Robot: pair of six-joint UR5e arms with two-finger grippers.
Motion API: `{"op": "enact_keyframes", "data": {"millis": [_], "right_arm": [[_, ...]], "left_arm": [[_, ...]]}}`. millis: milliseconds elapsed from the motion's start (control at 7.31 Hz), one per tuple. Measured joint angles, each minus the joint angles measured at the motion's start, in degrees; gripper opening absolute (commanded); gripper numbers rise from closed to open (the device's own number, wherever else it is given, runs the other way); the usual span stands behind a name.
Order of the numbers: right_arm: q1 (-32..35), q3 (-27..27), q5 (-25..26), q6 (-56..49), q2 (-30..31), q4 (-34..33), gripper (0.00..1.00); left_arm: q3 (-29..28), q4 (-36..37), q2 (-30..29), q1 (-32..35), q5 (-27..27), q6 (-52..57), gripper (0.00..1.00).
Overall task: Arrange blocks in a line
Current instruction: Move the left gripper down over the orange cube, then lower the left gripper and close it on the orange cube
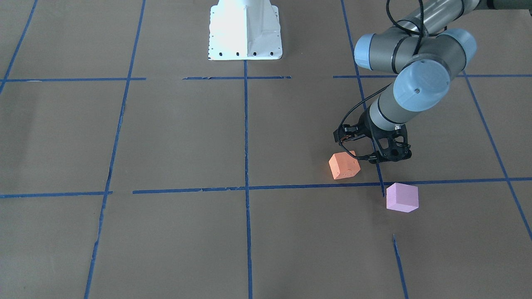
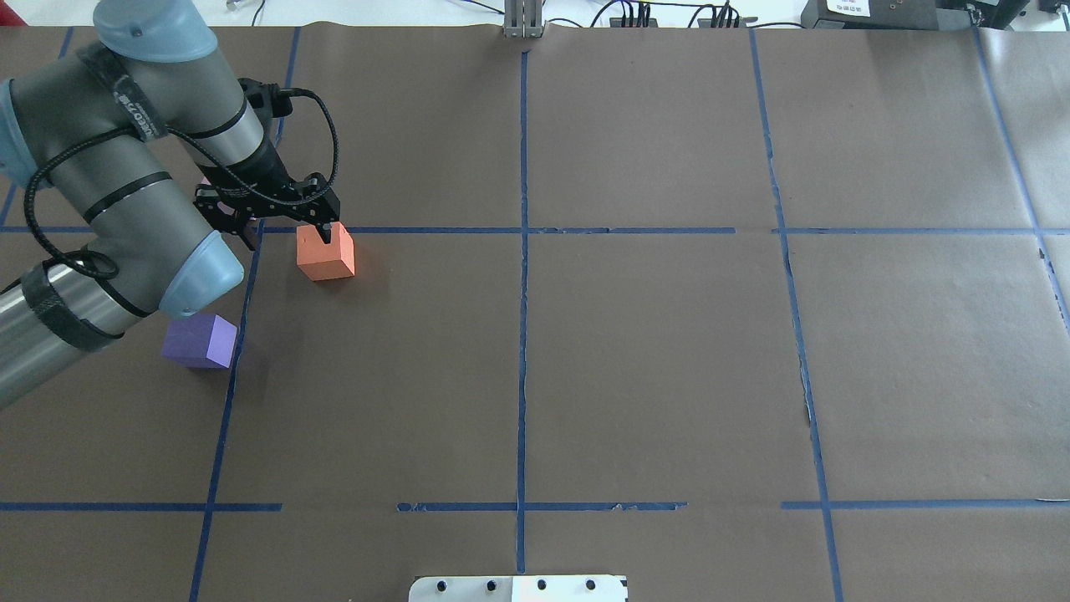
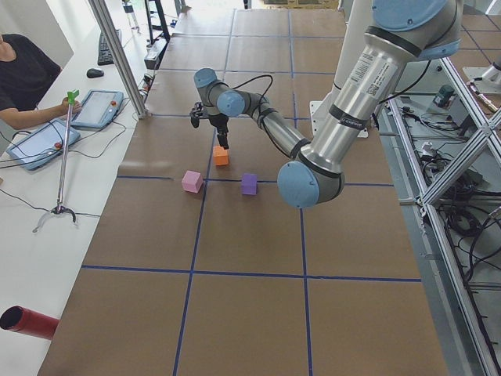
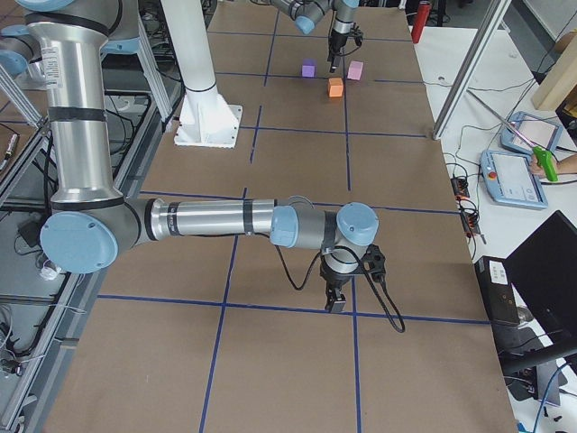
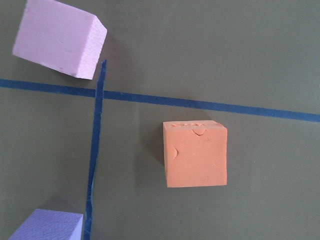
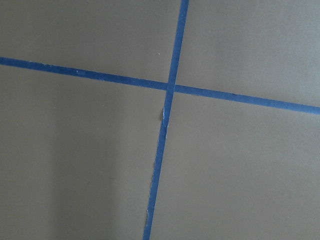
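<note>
While hovering at upper left over the orange block (image 2: 325, 255), left gripper (image 2: 288, 219) open; next, probably lowering to grasp.

Opposed exteriors share orange block (image 1: 344, 165); wrists downward.

The table (image 2: 635, 351) is matte brown, crossed by a grid of blue tape lines (image 2: 522, 334). One block is orange (image 5: 196, 154), one violet-blue (image 2: 201, 341), one pale pink-lilac (image 1: 401, 197). The left arm (image 2: 109, 184) is grey with light blue caps; its fingers (image 2: 328, 234) are black. The robot's base (image 1: 245, 31) is white.
</note>
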State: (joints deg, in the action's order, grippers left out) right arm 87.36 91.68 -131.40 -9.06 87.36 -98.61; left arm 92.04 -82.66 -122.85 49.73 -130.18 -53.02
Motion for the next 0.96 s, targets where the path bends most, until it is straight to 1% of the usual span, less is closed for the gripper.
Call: {"op": "enact_keyframes", "data": {"millis": [274, 957], "right_arm": [[0.0, 0.0, 0.0, 0.0, 0.0, 0.0, 1.0], [0.0, 0.0, 0.0, -0.1, 0.0, 0.0, 1.0]], "left_arm": [[-4.3, -1.4, -1.9, -0.4, 0.2, -0.6, 1.0], [-9.3, -5.5, -2.5, -0.8, 0.4, -1.0, 1.0]]}}
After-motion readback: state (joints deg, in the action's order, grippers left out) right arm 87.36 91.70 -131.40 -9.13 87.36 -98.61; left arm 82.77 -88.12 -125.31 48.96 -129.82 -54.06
